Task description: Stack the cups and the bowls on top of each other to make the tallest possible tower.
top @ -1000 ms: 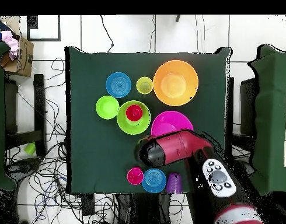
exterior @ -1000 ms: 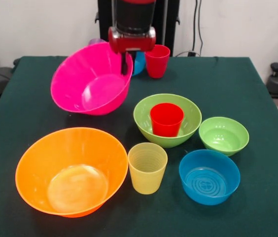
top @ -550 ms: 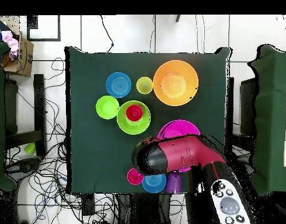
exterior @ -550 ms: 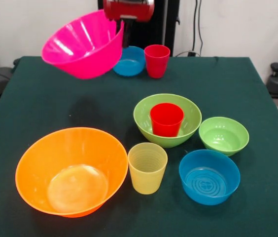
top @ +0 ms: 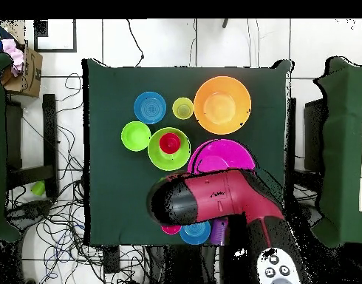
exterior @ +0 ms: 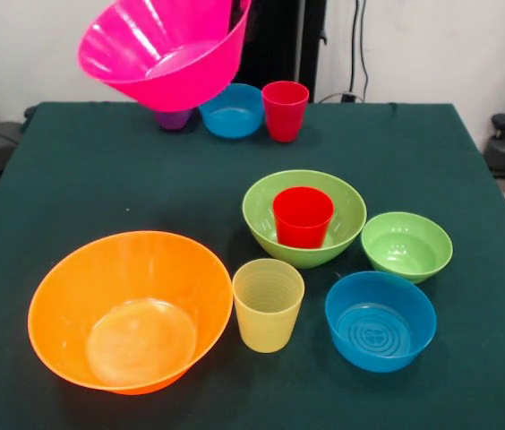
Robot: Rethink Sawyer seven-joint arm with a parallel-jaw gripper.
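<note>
The hot pink bowl (exterior: 167, 54) hangs tilted high above the table's far left, its rim cut off by the picture's top edge. From above, the hot pink bowl (top: 222, 154) pokes out from under the red arm (top: 213, 200). The gripper holding it is mostly hidden, above the front view and beneath the arm in the overhead view. A bright red cup (exterior: 303, 217) stands inside the medium lime green bowl (exterior: 261, 224) at the table's middle. In front lie the orange bowl (exterior: 127, 309), ribbed yellow cup (exterior: 268, 305), a blue bowl (exterior: 380, 321) and the small green bowl (exterior: 406, 246).
At the far edge stand a purple cup (exterior: 173, 119), a second blue bowl (exterior: 232, 111) and a pinkish-red cup (exterior: 285, 110). The dark green table (exterior: 467, 179) shows bare cloth on its left and right sides. Chairs and cables surround it in the overhead view.
The hot pink bowl has risen from just above the table to well over it. The gripper has mostly left the front view. The purple cup now shows.
</note>
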